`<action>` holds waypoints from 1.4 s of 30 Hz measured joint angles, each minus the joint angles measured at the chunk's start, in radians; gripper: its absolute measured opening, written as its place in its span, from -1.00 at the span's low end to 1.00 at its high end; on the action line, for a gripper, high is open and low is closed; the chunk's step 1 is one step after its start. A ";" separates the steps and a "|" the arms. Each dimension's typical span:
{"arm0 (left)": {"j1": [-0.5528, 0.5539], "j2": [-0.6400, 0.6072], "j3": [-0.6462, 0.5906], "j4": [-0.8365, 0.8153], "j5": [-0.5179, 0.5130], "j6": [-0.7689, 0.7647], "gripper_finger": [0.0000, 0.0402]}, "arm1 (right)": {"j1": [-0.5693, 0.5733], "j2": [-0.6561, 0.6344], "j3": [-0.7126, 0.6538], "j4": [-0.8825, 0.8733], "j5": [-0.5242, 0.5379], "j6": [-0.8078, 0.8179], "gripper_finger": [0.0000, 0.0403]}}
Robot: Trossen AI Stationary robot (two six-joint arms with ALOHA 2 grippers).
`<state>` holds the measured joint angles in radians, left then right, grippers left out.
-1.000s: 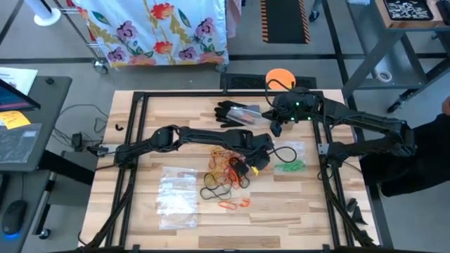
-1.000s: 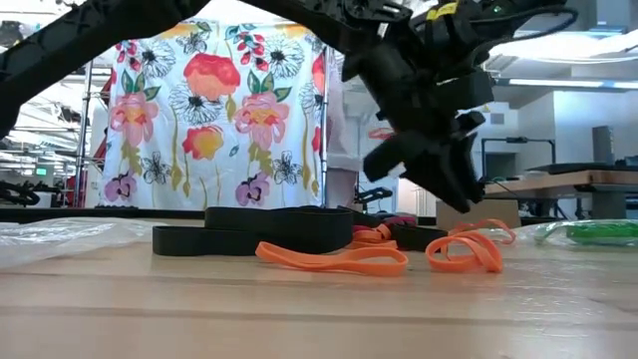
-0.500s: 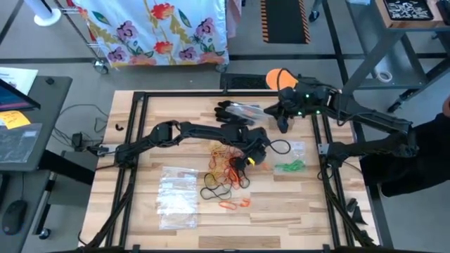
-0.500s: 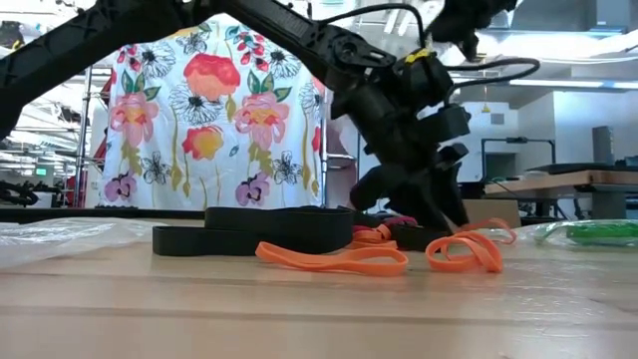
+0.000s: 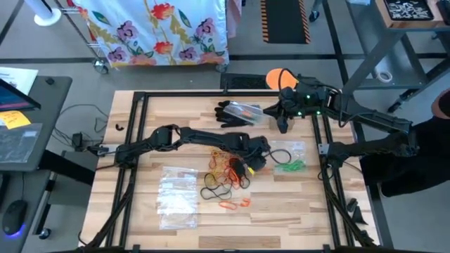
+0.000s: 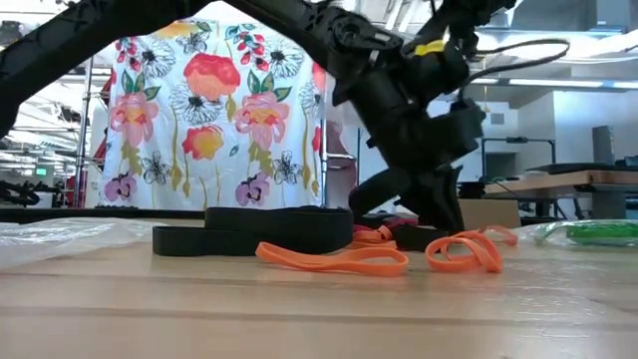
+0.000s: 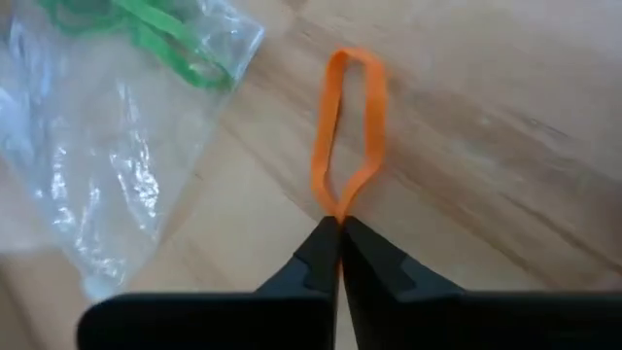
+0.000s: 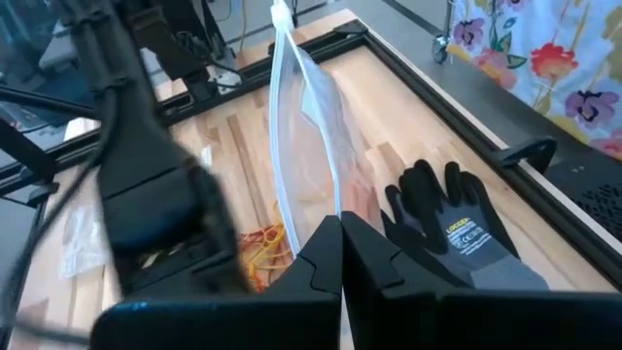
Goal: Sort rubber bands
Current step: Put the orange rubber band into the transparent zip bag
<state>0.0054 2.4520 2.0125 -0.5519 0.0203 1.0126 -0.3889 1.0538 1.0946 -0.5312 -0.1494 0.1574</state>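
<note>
A pile of rubber bands (image 5: 226,172) in red, orange, yellow and black lies mid-table. My left gripper (image 5: 247,167) is down at its right edge, shut on one orange rubber band (image 7: 350,117) that lies on the wood. Beside it lies a clear bag with green bands (image 5: 290,166). At the far side my right gripper (image 5: 271,114) is shut on another clear plastic bag (image 8: 301,107) above the black glove (image 5: 228,112). My left gripper pinches the orange band's near end (image 7: 335,206) between its two fingertips, coming down at a slant, the fingers (image 6: 439,214) reaching the table. The loop stretches away from the tips, flat on the wood. My right gripper pinches the clear bag by an edge (image 8: 332,206) between its fingertips. The bag stretches away from the tips over the glove (image 8: 457,233); whether its far end rests on anything I cannot tell.
Empty clear bags (image 5: 177,197) lie at the near left. Loose orange bands (image 5: 234,204) and black bands (image 5: 214,191) lie near the front. A black frame (image 5: 133,140) borders the table. An orange disc (image 5: 280,76) sits at the far edge.
My left gripper has gone down from above the pile to the table, a little toward the left edge, and has shut on the orange band's end.
</note>
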 joint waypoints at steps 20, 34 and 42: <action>-0.042 -0.414 0.058 -0.664 -0.004 -0.544 -1.00 | -0.085 0.019 -0.062 0.028 0.019 -0.100 -1.00; 0.083 -0.886 -0.431 0.040 -0.004 -0.565 -1.00 | 0.034 0.153 -0.365 0.593 -0.033 0.165 -1.00; 0.168 -0.880 -0.724 0.443 0.004 -0.571 -1.00 | 0.069 0.242 -0.363 0.875 -0.114 0.254 -1.00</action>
<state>0.1729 1.5719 1.2887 -0.1084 0.0243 0.4418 -0.3202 1.2961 0.7319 0.3435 -0.2634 0.4114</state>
